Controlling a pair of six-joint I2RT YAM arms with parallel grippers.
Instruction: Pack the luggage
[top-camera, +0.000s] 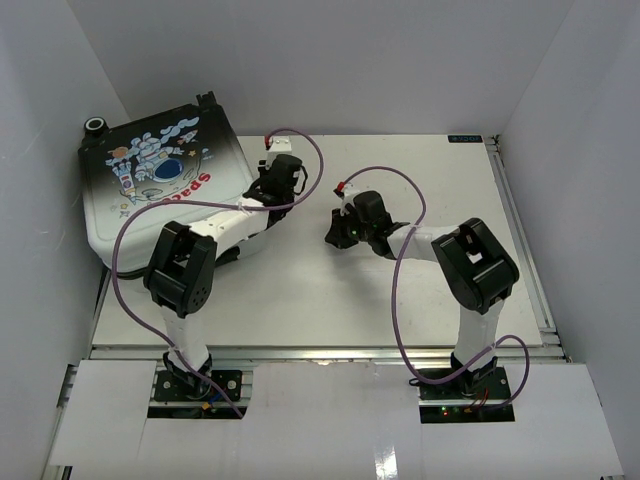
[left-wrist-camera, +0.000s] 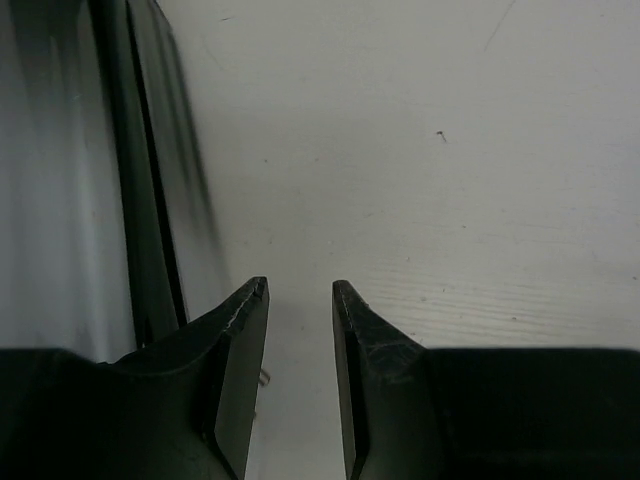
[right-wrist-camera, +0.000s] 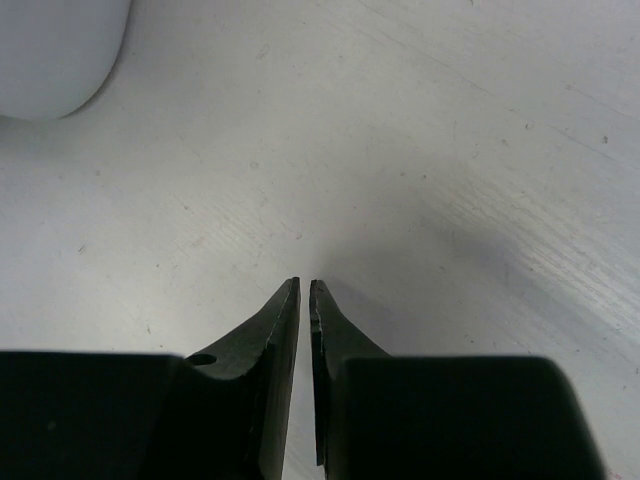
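Left gripper (left-wrist-camera: 300, 288): jaws apart, bare table (left-wrist-camera: 450, 200) showing in the gap, nothing held. It sits just beside the luggage (top-camera: 160, 185), whose side wall and zipper rim (left-wrist-camera: 140, 200) fill the left of the wrist view and are cut off by the frame.

Right gripper (right-wrist-camera: 305, 285): jaws nearly together, empty, over mid-table.

Luggage lies closed, printed shell up, at the table's far-left corner. Its near edge is partly hidden behind the left arm (top-camera: 185, 260).

Pale rounded shape (right-wrist-camera: 55, 50), top-left in the right wrist view: cannot identify.

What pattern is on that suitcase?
The small hard-shell suitcase fades black to white, with cartoon astronaut and red "Space" lettering; top view.
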